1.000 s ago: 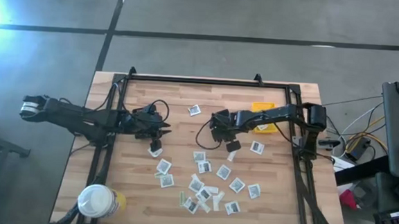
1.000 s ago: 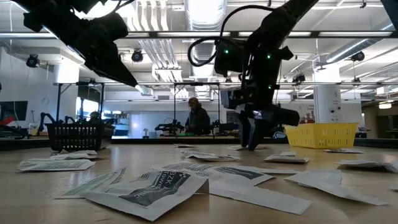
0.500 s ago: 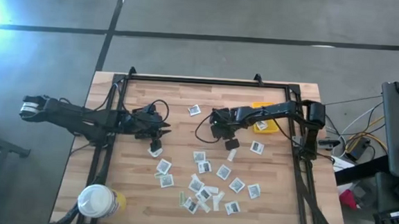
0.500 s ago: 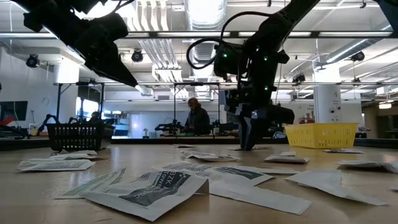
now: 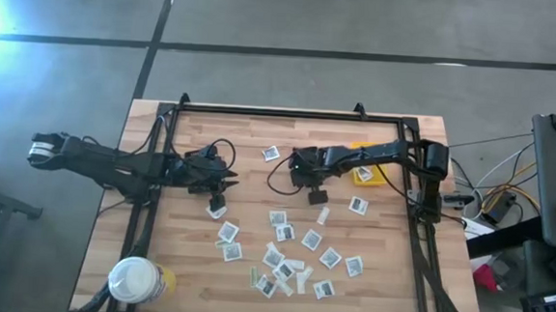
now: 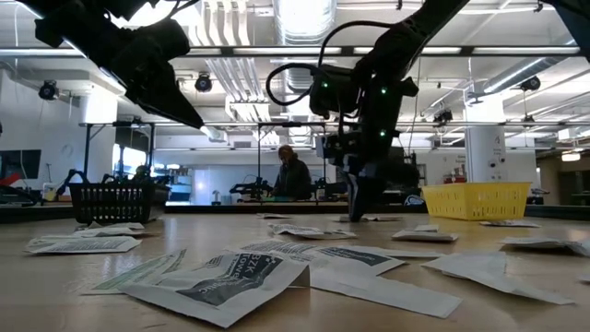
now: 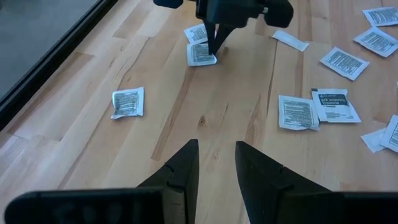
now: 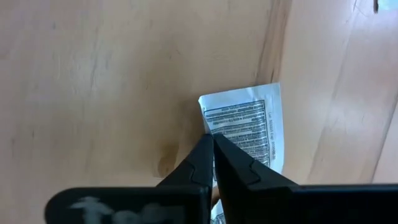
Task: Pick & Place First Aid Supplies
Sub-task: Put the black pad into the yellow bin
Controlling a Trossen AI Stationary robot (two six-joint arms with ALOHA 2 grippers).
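Observation:
Many small white first aid packets (image 5: 291, 258) lie flat on the wooden table, mostly in its near middle. My right gripper (image 5: 315, 191) stands at the table's middle with its fingers pointing down. It is shut at the edge of one printed packet (image 8: 249, 124), which lies flat on the wood. My left gripper (image 7: 214, 158) hovers open and empty above the table's left half. A single packet (image 5: 216, 210) lies just near of it. My right gripper comes from above, its fingers pointing down. The two fingertips (image 8: 202, 149) meet at one side edge of the packet (image 8: 208, 121), close to a corner. The packet lies flat on the table. Whether the edge sits between the tips or under them, I cannot tell.
A yellow bin (image 5: 364, 164) stands at the table's far right, beneath my right arm. A round white-lidded tub (image 5: 135, 281) stands at the near left corner. A black frame (image 5: 290, 113) runs along the table's edges. A person (image 6: 292, 175) stands in the room behind.
My right gripper has moved a little toward the table's left and far edge and shut at a packet's edge. The packet stays flat on the table.

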